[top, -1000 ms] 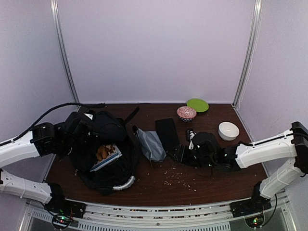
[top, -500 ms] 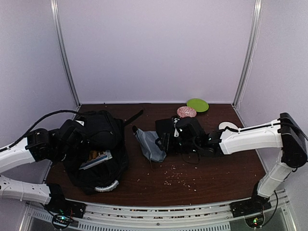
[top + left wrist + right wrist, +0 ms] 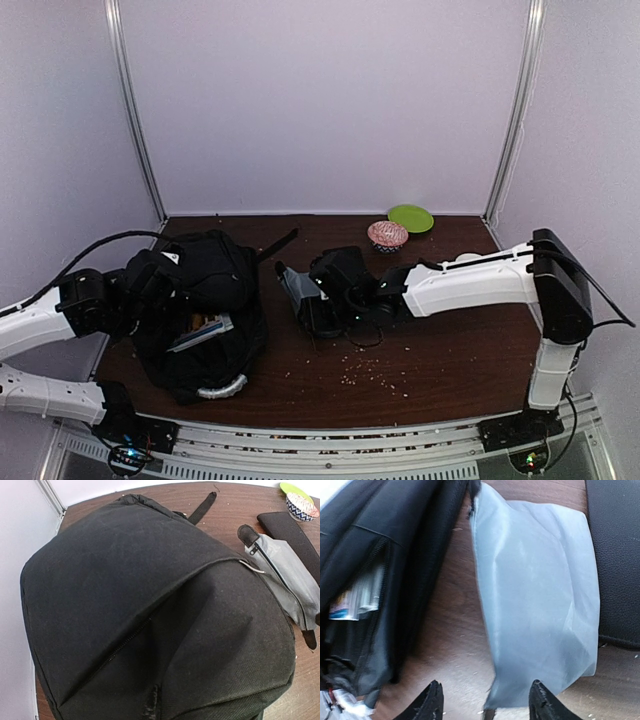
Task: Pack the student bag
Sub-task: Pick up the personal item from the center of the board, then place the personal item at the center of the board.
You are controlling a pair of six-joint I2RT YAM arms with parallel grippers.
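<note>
Far left, top view: left gripper (image 3: 150, 288) sits against the upper left side of the student bag (image 3: 205, 300). Its fingers are buried in the black fabric and don't show in its own wrist view. They are closed together, and the cloth bunches right at them, so it looks pinched on the bag's top part. That top part is propped up in a dome.

The bag lies on the left half of the table (image 3: 450, 350) and is the biggest thing there. Its mouth is open toward the near side, with a book (image 3: 200, 330) and something orange-brown inside. The silvery handle (image 3: 225, 385) curls at the near end. A black strap (image 3: 278, 243) sticks out to the far right of the bag, lying flat on the wood.

Just right of the bag is a grey pouch (image 3: 535, 590), flat on the table. It is close to the bag; can't tell if they touch.

Right gripper (image 3: 486, 702) hangs over the near edge of the pouch with its fingers spread apart and nothing between them. One finger (image 3: 434, 700) is over bare wood beside the bag, the other over the pouch's corner. Can't tell if they touch the pouch.

A flat black case (image 3: 615, 555) lies right next to the pouch on its right side, edges side by side.

Crumbs (image 3: 370, 372) are scattered on the table near the front, right of the bag.

Far right back: a patterned bowl (image 3: 387, 234), then a green plate (image 3: 411, 217) just beyond it by the wall.
</note>
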